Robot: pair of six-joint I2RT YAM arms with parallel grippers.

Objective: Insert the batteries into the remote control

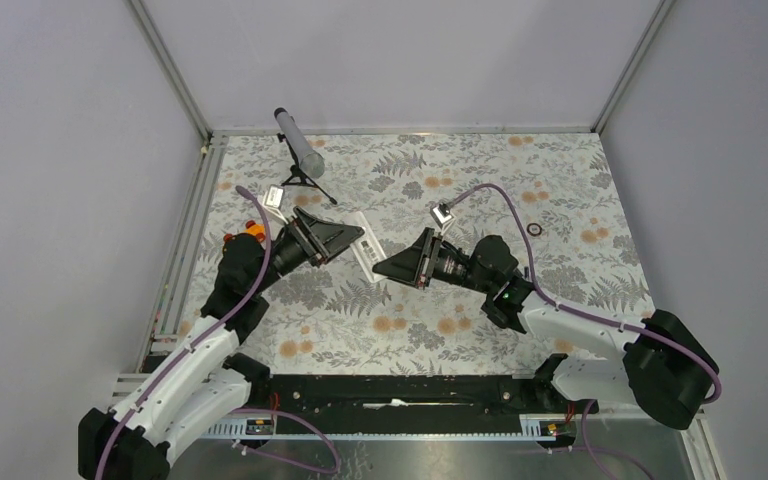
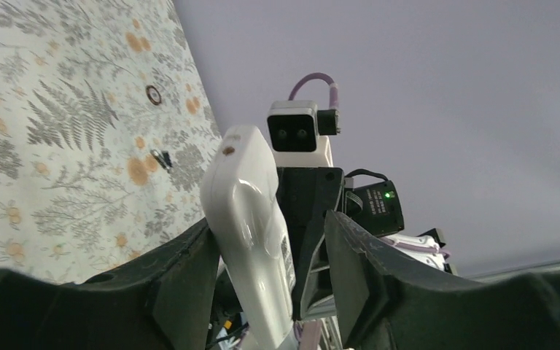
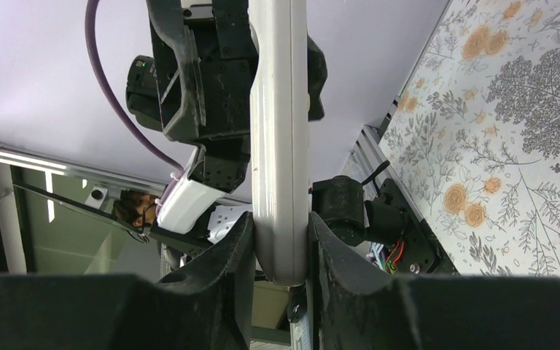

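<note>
The white remote control is held in the air between both arms. My right gripper is shut on it; in the right wrist view both fingers press its broad faces near one end of the remote control. My left gripper is open around the other end. Its left finger touches the remote control and a gap shows on the right side. A tiny dark cylinder, probably one of the batteries, lies on the floral cloth. The other battery is not in view.
A grey tube on a black tripod stands at the back left. An orange toy car peeks out beside the left arm. A thin black ring lies at the right, also the ring in the left wrist view. Metal rails border the cloth.
</note>
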